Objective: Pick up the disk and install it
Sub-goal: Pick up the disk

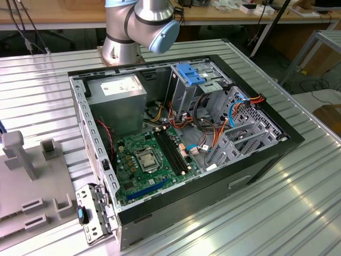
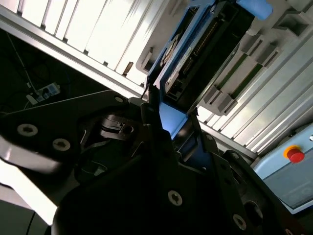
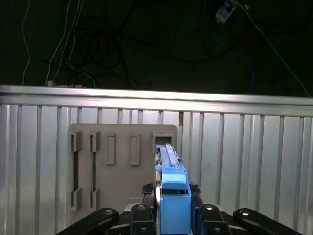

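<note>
Gripper (image 3: 174, 215): clamped on the disk (image 3: 172, 188), one finger pressed to each side of its blue rail | Disk: on edge over the grey slotted holder (image 3: 117, 186) on the ribbed table (image 3: 244, 161) | Case (image 1: 176, 205): lies open in the exterior view, motherboard (image 1: 128, 176) exposed, arm base (image 1: 120, 45) near its far side.

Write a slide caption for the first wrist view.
Robot fingers clamp the blue-railed disk edge-on over a grey slotted holder on the ribbed metal table.
</note>
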`<state>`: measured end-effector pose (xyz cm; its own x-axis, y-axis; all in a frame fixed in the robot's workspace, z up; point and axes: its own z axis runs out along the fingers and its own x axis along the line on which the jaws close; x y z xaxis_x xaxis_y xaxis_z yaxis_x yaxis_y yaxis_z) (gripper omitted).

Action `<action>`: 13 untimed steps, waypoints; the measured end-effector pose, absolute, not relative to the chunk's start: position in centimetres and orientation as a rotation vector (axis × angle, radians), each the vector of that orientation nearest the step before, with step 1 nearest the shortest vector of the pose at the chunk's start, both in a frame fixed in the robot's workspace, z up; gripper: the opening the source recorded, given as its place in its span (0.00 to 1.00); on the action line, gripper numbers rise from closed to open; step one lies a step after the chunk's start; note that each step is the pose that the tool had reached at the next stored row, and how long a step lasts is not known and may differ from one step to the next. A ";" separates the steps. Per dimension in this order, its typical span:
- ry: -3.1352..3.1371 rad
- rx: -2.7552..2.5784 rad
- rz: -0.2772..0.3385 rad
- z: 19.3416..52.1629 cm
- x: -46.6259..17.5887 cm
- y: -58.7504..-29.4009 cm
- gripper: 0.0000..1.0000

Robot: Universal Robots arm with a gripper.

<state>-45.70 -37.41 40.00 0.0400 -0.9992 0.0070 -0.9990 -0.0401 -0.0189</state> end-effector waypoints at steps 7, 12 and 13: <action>2.170 -2.259 -0.028 41.6 -45.7 -37.4 0.37; 2.170 -2.259 -0.028 44.0 -45.6 -37.4 0.37; 2.170 -2.259 -0.028 44.3 -45.6 -37.4 0.37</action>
